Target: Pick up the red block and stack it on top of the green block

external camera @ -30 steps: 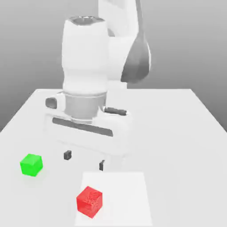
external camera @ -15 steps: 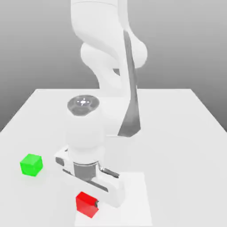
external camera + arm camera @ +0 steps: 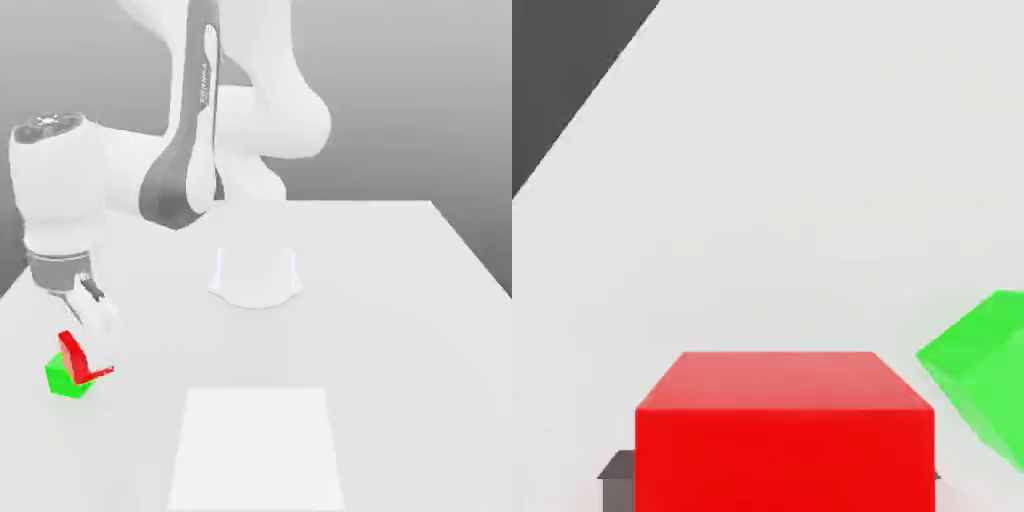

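Red block (image 3: 784, 460) between the jaws (image 3: 618, 492).

light: bright, diffuse | tabletop (image 3: 400, 340): near-white | backdrop (image 3: 420, 100): grey, darkening downward | red block (image 3: 784, 460): one face paler

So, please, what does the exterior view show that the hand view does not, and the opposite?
Exterior view: the white arm reaching over to this view's left, and the pale square patch on the table, with no block on it.

Hand view: the claw, its dark fingers on two opposite sides of the red block, gripping it; a dark corner beyond the table's edge.

Both: the red block, the green block and the table's light surface.
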`<action>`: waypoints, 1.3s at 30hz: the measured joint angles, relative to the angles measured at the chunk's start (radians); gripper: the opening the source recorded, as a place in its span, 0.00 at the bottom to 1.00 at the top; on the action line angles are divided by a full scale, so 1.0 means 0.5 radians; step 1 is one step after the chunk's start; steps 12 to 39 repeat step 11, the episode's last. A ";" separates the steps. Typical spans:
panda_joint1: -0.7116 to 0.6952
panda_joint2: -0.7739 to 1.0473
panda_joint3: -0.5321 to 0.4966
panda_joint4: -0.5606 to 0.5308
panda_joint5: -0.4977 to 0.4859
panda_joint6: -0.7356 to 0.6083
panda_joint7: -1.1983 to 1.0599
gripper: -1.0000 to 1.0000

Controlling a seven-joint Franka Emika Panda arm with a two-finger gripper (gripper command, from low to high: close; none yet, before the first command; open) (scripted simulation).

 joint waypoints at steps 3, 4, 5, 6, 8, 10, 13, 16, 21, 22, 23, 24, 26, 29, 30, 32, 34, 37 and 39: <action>-0.108 -0.032 -0.070 -0.065 0.041 0.033 -0.016 0.00; -0.106 0.017 -0.072 -0.069 0.073 0.085 -0.038 0.00; -0.098 0.077 -0.075 -0.069 0.109 0.143 -0.062 0.00; -0.095 0.144 -0.070 -0.068 0.151 0.207 -0.092 0.00; -0.115 0.284 -0.029 -0.063 0.242 0.339 -0.157 0.00; -0.126 0.329 -0.013 -0.061 0.271 0.381 -0.178 1.00; -0.126 0.329 -0.013 -0.061 0.271 0.381 -0.178 1.00; -0.126 0.329 -0.013 -0.061 0.271 0.381 -0.178 1.00; -0.126 0.329 -0.013 -0.061 0.271 0.381 -0.178 1.00; -0.126 0.329 -0.013 -0.061 0.271 0.381 -0.178 1.00; -0.126 0.329 -0.013 -0.061 0.271 0.381 -0.178 1.00; -0.126 0.329 -0.013 -0.061 0.271 0.381 -0.178 1.00; -0.126 0.329 -0.013 -0.061 0.271 0.381 -0.178 1.00; -0.126 0.329 -0.013 -0.061 0.271 0.381 -0.178 1.00; -0.126 0.329 -0.013 -0.061 0.271 0.381 -0.178 1.00; -0.126 0.329 -0.013 -0.061 0.271 0.381 -0.178 1.00; -0.126 0.329 -0.013 -0.061 0.271 0.381 -0.178 1.00; -0.126 0.329 -0.013 -0.061 0.271 0.381 -0.178 1.00; -0.126 0.329 -0.013 -0.061 0.271 0.381 -0.178 1.00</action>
